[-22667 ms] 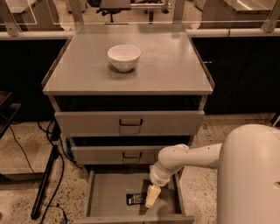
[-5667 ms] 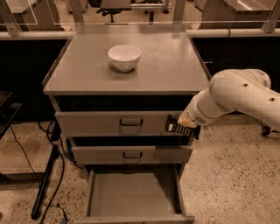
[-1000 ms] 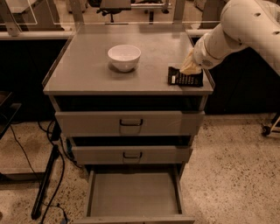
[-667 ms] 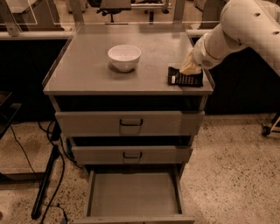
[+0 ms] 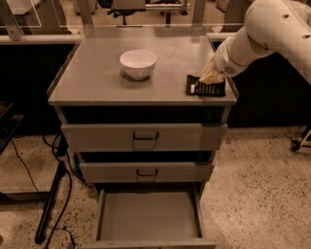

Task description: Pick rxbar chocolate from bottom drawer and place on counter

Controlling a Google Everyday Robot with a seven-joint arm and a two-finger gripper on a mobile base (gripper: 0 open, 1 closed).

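Far below the white bowl [image 5: 138,63], nearest the camera, the bottom drawer [image 5: 146,216] stands pulled out, showing a bare floor. Up on the counter [image 5: 92,78], well right of the bowl and slightly nearer the front edge, the rxbar chocolate [image 5: 206,88] lies flat beside the rim. The gripper [image 5: 212,75] rests on its far edge; whether it clamps or has let go cannot be told. Best to open fully, then rise straight, lest the bar drag off.

Speckled terrazzo floor [image 5: 252,185]; black cables [image 5: 29,170] at left; glass panels [image 5: 39,12], perhaps an office chair [image 5: 127,6], behind.
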